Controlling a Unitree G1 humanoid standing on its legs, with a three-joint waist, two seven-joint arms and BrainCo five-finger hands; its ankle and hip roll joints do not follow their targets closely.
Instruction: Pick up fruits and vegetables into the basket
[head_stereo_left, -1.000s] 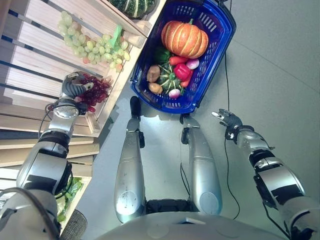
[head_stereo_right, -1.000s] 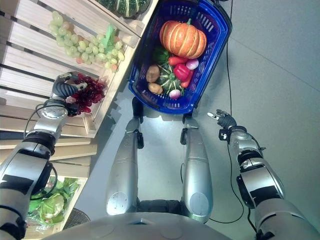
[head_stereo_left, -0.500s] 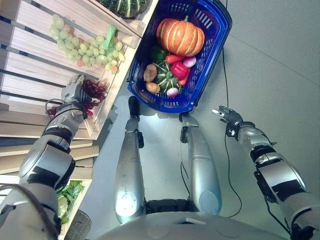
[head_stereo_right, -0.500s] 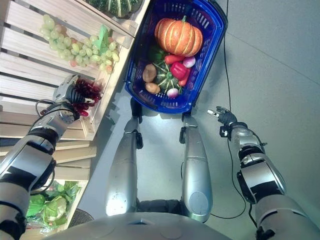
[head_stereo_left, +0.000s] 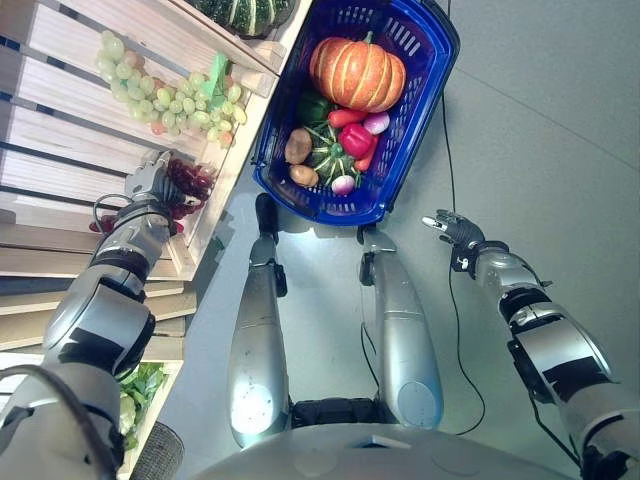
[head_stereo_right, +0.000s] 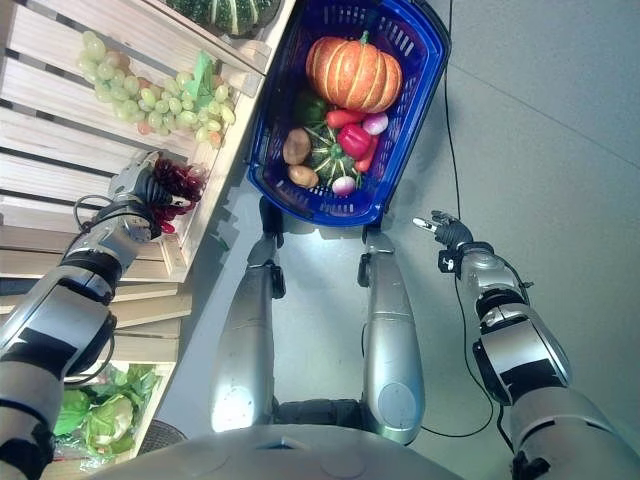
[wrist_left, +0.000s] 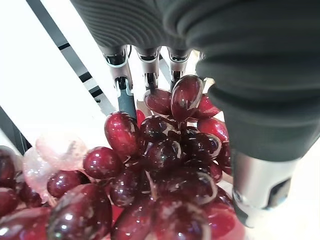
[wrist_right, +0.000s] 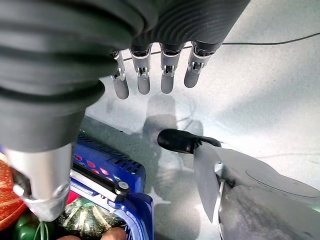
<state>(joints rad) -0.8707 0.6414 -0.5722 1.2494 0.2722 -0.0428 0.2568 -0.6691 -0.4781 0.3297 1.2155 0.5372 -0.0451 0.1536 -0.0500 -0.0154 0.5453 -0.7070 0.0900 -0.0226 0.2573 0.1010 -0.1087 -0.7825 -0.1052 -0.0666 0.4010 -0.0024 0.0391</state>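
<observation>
On the slatted wooden shelf, the left hand held its open fingers over the dark red grape bunch, while the half-filled blue plastic basket waited and the right hand hung slack-fingered.

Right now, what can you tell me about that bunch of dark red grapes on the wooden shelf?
The red grapes are a tight cluster of glossy, dark red, oval berries, a few paler pink ones at one side. They lie on the slatted wooden shelf, below a bunch of green grapes. The left hand is on them, fingers and thumb open over the cluster.
</observation>
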